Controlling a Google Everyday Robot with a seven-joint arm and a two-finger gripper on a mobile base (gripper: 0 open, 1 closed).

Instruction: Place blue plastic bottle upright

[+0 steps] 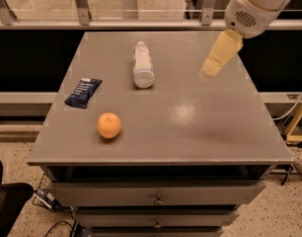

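Observation:
The blue plastic bottle (142, 65) lies on its side near the back middle of the grey table (190, 127), its white cap pointing toward the far edge. My gripper (210, 71) hangs above the table's right part, to the right of the bottle and well apart from it. It holds nothing that I can see.
An orange (109, 125) sits at the front left of the table. A dark blue snack-bar wrapper (83, 93) lies near the left edge. Drawers (158, 194) are below the front edge. A railing (141, 24) runs behind the table.

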